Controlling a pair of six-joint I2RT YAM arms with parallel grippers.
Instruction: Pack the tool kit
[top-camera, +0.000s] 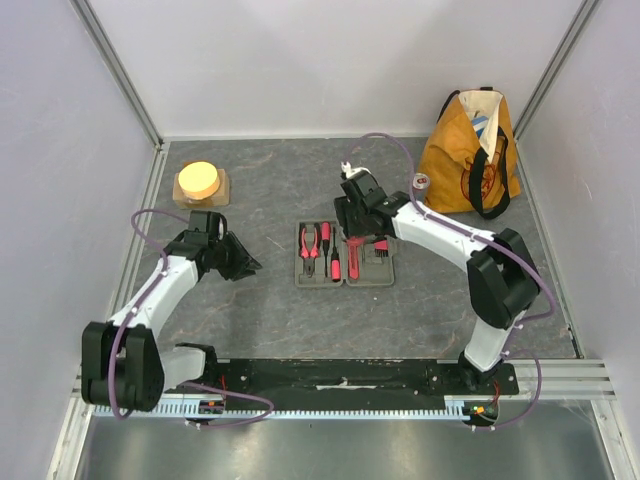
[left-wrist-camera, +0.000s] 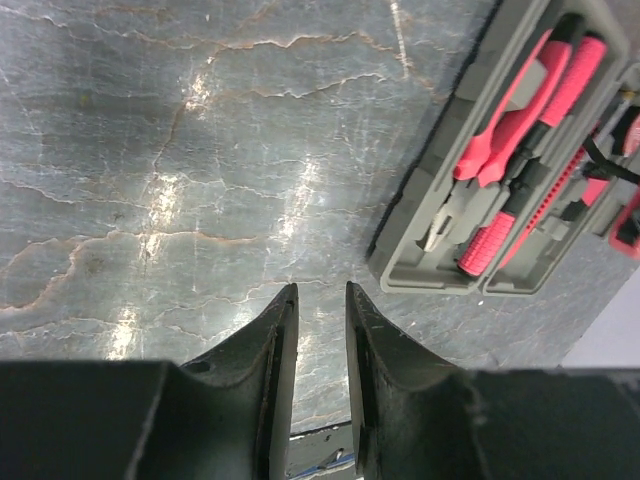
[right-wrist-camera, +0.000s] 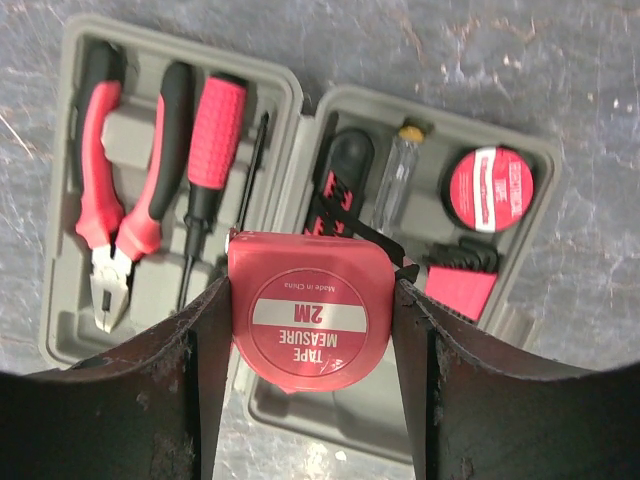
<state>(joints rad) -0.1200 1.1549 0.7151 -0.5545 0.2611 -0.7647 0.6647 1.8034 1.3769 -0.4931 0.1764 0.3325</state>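
Nearest the bases, the left gripper (left-wrist-camera: 320, 295) hovers low over the bare table (left-wrist-camera: 150, 150), jaws drawn narrow with just a slit between them and nothing in it, and the tool kit (left-wrist-camera: 420, 278) lies off to its right. That kit sits mid-table, opened flat, both grey halves face up. Over it the right gripper (right-wrist-camera: 312, 290) has its jaws spread wide and pressed against both flanks of the red tape measure (right-wrist-camera: 310, 320), label toward the wrist camera. This looks like the placing step, and the trick is alignment: bring the tape measure square over its moulded recess in the right-hand half, lower it straight, and let go only once it seats flush, or the lid will not close later. The recess itself is hidden beneath the tape measure, so I cannot say how well it lines up. The black strap trailing off its side could snag on neighbours, so watch that. In the left half, the pliers (right-wrist-camera: 110, 220) and a red-handled screwdriver (right-wrist-camera: 215, 130) lie snug in their slots; in the right half are a clear-handled driver (right-wrist-camera: 398, 180), a round red disc (right-wrist-camera: 487, 188) and a dark bundle of keys (right-wrist-camera: 460, 258). At the far edge stand an orange tote bag (top-camera: 470, 150) and, to the left, a wooden block (top-camera: 200, 185).
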